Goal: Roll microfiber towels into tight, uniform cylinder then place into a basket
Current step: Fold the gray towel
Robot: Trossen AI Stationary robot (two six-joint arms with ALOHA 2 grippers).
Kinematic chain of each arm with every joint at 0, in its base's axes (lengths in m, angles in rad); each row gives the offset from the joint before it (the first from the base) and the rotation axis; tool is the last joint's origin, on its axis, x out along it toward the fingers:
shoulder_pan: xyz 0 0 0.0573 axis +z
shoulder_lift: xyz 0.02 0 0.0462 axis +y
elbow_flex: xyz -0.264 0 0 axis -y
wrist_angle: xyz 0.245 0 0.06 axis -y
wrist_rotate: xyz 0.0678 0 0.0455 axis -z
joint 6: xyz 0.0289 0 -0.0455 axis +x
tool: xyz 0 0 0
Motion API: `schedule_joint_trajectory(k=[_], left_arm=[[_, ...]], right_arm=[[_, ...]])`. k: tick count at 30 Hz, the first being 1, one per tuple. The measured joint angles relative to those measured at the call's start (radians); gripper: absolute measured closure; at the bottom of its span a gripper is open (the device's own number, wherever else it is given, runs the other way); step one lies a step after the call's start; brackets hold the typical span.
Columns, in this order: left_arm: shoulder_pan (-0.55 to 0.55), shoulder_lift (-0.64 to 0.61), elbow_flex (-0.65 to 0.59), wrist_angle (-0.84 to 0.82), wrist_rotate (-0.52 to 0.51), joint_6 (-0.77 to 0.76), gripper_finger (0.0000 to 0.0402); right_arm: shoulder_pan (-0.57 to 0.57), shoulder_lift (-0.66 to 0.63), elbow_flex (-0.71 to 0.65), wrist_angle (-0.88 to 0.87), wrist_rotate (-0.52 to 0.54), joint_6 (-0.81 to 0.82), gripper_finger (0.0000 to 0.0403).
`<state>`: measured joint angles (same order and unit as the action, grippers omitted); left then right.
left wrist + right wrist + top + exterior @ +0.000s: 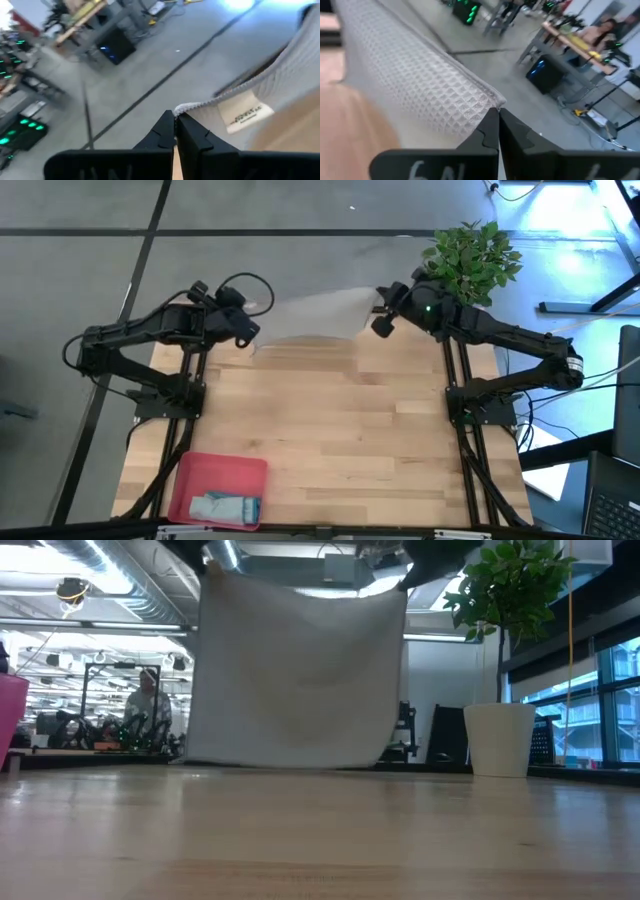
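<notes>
Both end effectors [175,120] [498,116] — in plain view at grey towel's top corners

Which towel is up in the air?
The light grey towel, held up by its top corners by the left tool and right tool. The pale blue-teal towel lies rolled in the pink-red basket.

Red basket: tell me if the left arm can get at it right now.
Probably not yet. The left gripper is shut on a corner of the grey towel, held up with the right gripper. The basket lies unobstructed.
</notes>
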<state>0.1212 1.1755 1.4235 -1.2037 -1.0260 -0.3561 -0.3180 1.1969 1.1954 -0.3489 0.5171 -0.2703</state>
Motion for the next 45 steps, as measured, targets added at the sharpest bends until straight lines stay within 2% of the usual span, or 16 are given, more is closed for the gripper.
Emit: schedule_joint_trajectory(k=[6, 11, 14, 19, 31, 37, 45], left_arm=[[-0.075, 0.000, 0.000, -0.001, 0.115, -0.001, 0.0402], [-0.139, 0.011, -0.014, -0.014, 0.183, -0.047, 0.0401], [-0.175, 0.011, -0.055, -0.016, 0.218, -0.080, 0.0401], [-0.237, 0.012, -0.145, -0.016, 0.301, -0.174, 0.0401], [-0.469, 0.011, -0.357, 0.002, 0.426, -0.449, 0.0401], [-0.565, 0.012, -0.478, 0.121, 0.477, -0.532, 0.0401], [-0.645, 0.012, -0.609, 0.381, 0.539, -0.536, 0.0401]], right_arm=[[0.053, 0.000, 0.000, -0.166, -0.024, 0.084, 0.0399], [0.102, 0.000, -0.042, -0.221, -0.024, 0.157, 0.0399], [0.130, 0.000, -0.078, -0.225, -0.027, 0.192, 0.0399], [0.181, 0.000, -0.131, -0.234, -0.091, 0.263, 0.0399], [0.363, 0.000, -0.236, -0.307, -0.194, 0.477, 0.0399], [0.443, 0.000, -0.342, -0.258, -0.206, 0.582, 0.0399], [0.497, 0.000, -0.509, 0.014, -0.279, 0.677, 0.0399]])
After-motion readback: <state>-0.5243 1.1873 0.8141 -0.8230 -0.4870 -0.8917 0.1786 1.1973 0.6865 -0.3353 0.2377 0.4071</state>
